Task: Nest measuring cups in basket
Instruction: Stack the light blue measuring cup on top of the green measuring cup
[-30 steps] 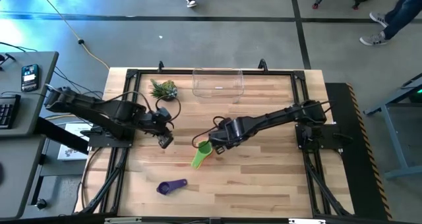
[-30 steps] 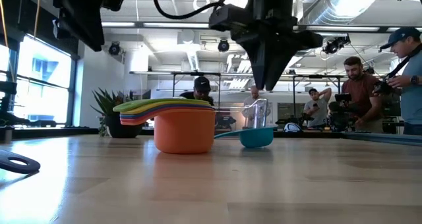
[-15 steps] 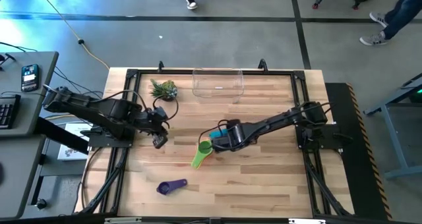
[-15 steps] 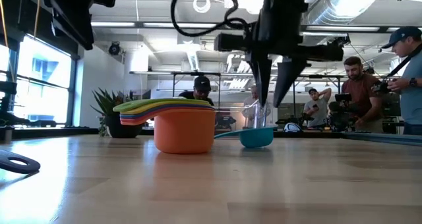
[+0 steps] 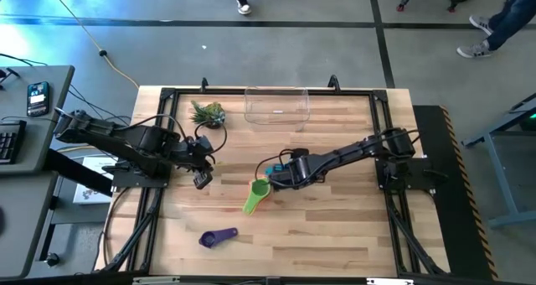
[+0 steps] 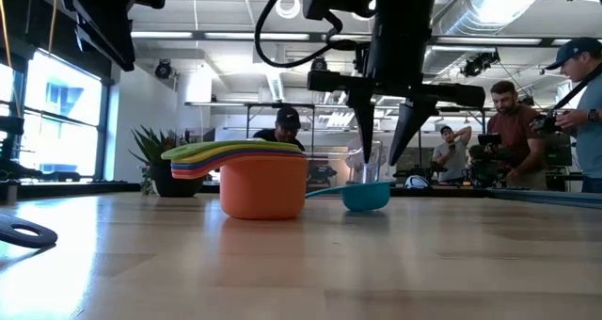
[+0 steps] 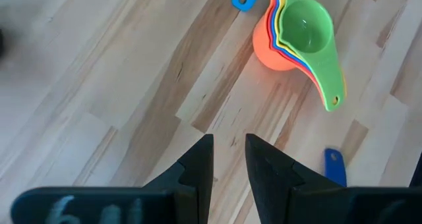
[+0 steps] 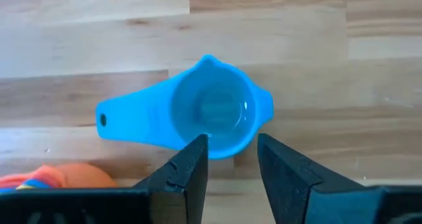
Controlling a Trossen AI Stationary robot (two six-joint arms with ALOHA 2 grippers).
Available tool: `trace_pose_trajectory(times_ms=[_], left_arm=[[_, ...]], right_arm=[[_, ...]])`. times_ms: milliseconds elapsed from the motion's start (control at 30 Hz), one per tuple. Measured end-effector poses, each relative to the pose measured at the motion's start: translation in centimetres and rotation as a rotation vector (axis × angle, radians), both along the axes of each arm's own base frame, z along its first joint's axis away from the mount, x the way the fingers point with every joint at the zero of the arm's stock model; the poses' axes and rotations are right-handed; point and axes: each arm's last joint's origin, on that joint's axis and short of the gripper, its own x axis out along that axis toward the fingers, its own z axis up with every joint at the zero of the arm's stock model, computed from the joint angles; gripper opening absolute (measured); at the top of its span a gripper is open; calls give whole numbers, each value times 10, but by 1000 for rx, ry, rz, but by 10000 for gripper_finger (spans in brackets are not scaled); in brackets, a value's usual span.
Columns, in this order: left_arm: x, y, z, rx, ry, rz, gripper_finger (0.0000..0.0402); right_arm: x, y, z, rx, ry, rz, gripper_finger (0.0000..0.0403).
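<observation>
A teal-blue measuring cup stands upright on the table near its middle, handle toward a nested stack of cups. In the stack, green is on top and orange outermost, standing on the wood. A purple cup lies alone nearer the front edge. The clear basket stands at the far edge. My right gripper hangs open just above the teal-blue cup, fingers pointing down, touching nothing. My left gripper hovers left of the stack, slightly open and empty.
A small spiky green plant sits at the far left beside the basket. Bare wood lies between the stack and the basket and along the table's right half. People stand in the room beyond the far edge.
My right gripper has come down toward the teal-blue cup, rolled about its own axis, and opened from a small gap to a wider one. The cups have stayed where they were.
</observation>
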Motion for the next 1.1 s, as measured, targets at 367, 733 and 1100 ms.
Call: trace_pose_trajectory(times_ms=[367,733,1100], left_arm=[[0,0,0,6,-2,4,78],[0,0,0,7,-2,4,79],[0,0,0,7,-3,4,76]], right_arm=[[1,0,-9,56,45,-20,124],[5,-5,-23,69,76,-31,124],[6,-8,-21,76,61,-39,124]])
